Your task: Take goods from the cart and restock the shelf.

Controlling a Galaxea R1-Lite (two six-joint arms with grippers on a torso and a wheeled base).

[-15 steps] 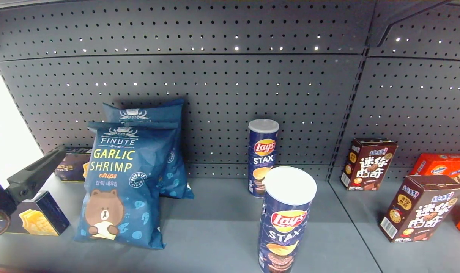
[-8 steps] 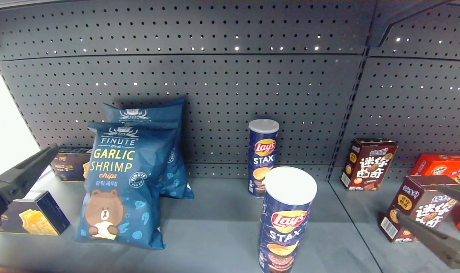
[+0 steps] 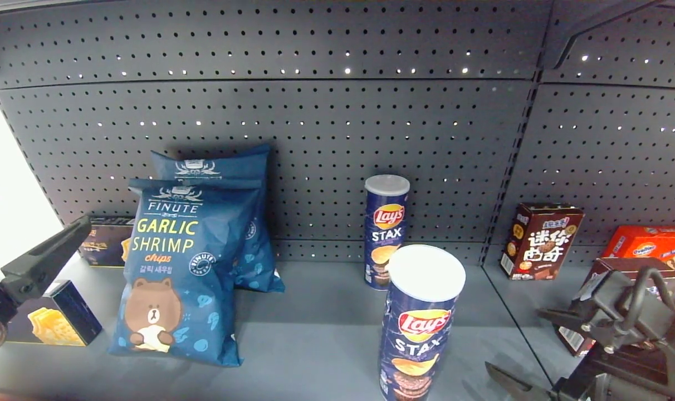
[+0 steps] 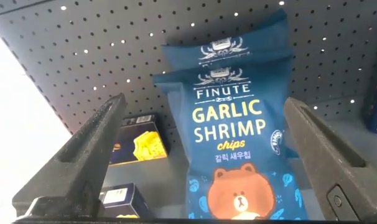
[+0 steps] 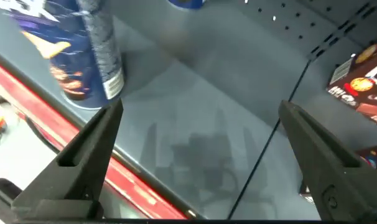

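Dim shelf point(image 3: 315, 334), white glare leftward

- Bare shelf floor point(image 3: 315, 328) is being left open between the chip bags point(image 3: 184, 267), left, and the near can point(image 3: 421, 317), right.
- Its far right corner is being taken up by the far can point(image 3: 386, 228).
- Farther right, a smaller bare patch is being bounded by a brown box point(image 3: 541, 240).

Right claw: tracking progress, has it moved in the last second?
Yes. The right claw has come in leftward, toward the near tall blue white-lidded chip can.
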